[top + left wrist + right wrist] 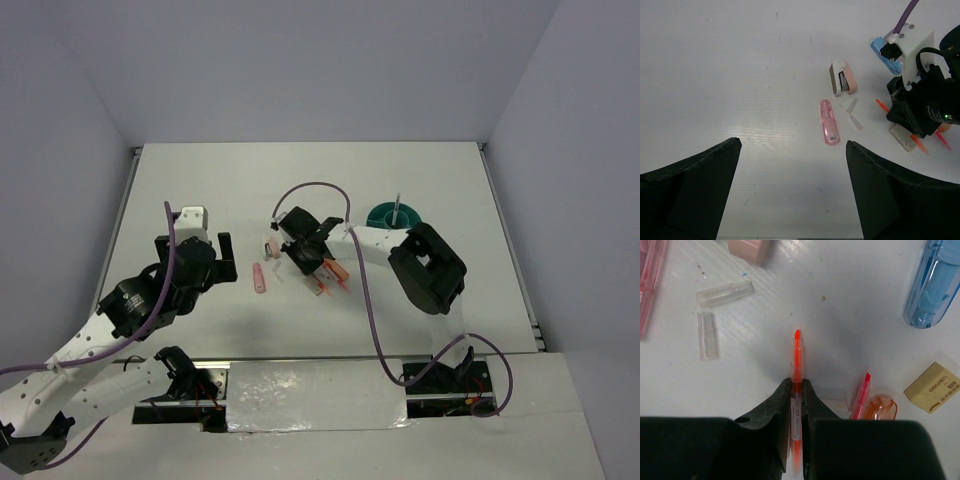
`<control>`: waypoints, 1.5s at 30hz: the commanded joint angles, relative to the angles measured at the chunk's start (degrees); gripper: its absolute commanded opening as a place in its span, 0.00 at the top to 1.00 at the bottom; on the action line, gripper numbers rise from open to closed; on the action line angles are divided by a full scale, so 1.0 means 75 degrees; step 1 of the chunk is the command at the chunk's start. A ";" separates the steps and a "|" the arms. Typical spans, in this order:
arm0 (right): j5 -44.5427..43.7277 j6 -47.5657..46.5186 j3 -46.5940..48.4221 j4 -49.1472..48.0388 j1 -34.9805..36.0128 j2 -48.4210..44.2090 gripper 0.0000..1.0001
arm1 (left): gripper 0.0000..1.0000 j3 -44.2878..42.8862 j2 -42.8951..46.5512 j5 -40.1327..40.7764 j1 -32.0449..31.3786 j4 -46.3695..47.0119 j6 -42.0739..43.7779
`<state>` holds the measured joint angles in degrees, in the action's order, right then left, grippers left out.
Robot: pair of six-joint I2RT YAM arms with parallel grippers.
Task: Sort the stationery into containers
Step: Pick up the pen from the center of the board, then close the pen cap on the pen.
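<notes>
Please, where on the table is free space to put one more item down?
Bare: the far strip of table behind the teal cup, and the near band between the pink piece and the table's near edge. Crowded: around the right gripper, whose jaws hold an orange pen, with clear caps, an eraser and a blue piece close by.

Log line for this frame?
right gripper: shut on orange pen | left gripper: open, empty | teal organiser: grey pen inside | pink piece: on table
</notes>
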<state>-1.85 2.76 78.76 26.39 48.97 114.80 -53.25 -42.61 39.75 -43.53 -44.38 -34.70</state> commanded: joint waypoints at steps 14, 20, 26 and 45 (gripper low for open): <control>-0.0258 0.0170 0.0797 0.0887 -0.0411 -0.2413 1.00 | 0.01 -0.0129 -0.1699 -0.1256 0.0050 0.0796 -0.1945; -0.0574 0.0696 -0.0922 0.1086 -0.1546 -0.4324 1.00 | 0.04 -0.0142 -0.3200 -0.1421 0.0050 0.1252 -0.3222; -0.0271 0.0885 -0.2532 0.0689 -0.1959 -0.5988 1.00 | 0.19 -0.0643 -0.4990 -0.1177 0.0015 0.1243 -0.4171; 0.0211 0.0639 -0.3072 0.0313 -0.1959 -0.6342 1.00 | 0.42 -0.2028 -0.7971 -0.0940 -0.0020 0.0632 -0.5041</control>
<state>-0.67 8.23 56.53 30.83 33.98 68.36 -66.83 -101.03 31.27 -43.44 -37.60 -70.76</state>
